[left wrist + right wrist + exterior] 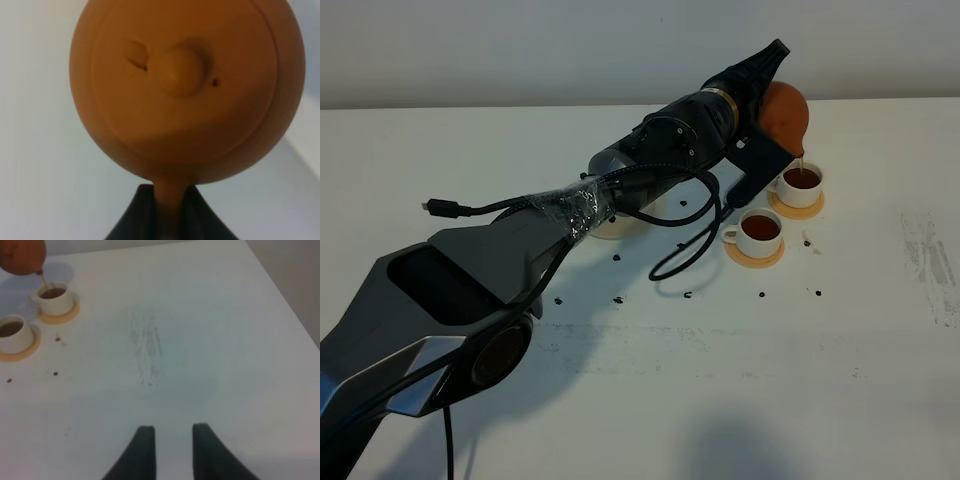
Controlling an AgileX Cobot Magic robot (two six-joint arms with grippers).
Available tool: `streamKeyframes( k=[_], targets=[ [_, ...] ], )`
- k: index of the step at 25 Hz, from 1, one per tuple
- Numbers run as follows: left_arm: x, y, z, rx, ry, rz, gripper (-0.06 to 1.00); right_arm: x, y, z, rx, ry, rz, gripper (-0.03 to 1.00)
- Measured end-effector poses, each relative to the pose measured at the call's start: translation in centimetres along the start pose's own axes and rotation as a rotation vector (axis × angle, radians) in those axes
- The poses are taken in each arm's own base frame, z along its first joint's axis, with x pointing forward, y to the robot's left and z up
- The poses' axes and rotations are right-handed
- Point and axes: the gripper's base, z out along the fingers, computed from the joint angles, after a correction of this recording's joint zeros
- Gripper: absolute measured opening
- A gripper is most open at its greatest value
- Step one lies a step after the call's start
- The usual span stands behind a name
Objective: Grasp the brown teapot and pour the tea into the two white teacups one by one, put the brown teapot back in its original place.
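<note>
Above the white table (620,420), the left gripper (169,207), clamped on the handle of the brown teapot (786,112), pours into the farther teacup (802,185); the right gripper (172,440) hangs parted, empty.

1. Left arm (440,300): grey angular shell, black cylindrical forearm.
2. Black cables (695,240) in loose loops; clear crinkled wrap (575,208) around one joint.
3. Brass-coloured ring (722,98) near the wrist.
4. Right gripper (172,429): two dark tapered fingers (145,450).

The brown teapot (186,125) looks matt clay, the white teacups (802,198) smooth ceramic.
</note>
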Motion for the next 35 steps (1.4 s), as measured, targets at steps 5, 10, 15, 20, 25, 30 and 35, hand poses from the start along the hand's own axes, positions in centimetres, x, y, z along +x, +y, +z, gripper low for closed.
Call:
streamKeyframes(
  k=[5,10,15,20,25,30,35],
  targets=[
    [-0.2,-0.7,0.0,0.073,-0.023,-0.099,0.08,0.0,0.0,0.0,0.0,0.0,0.0,0.21],
    [-0.2,-1.1,-0.1,0.125,-0.038,-0.188,0.08,0.0,0.0,0.0,0.0,0.0,0.0,0.21],
    [0.9,-0.3,-0.9,0.134,-0.024,-0.331,0.08,0.0,0.0,0.0,0.0,0.0,0.0,0.21],
    [3.5,0.6,-2.3,0.174,0.037,-0.545,0.08,0.0,0.0,0.0,0.0,0.0,0.0,0.21],
    [4.6,0.0,-3.3,0.297,0.047,-0.728,0.08,0.0,0.0,0.0,0.0,0.0,0.0,0.21],
    [4.4,-0.9,-3.7,0.435,0.014,-0.912,0.08,0.0,0.0,0.0,0.0,0.0,0.0,0.21],
    [4.6,-1.1,-4.4,0.511,0.058,-1.08,0.08,0.0,0.0,0.0,0.0,0.0,0.0,0.21]
  ],
)
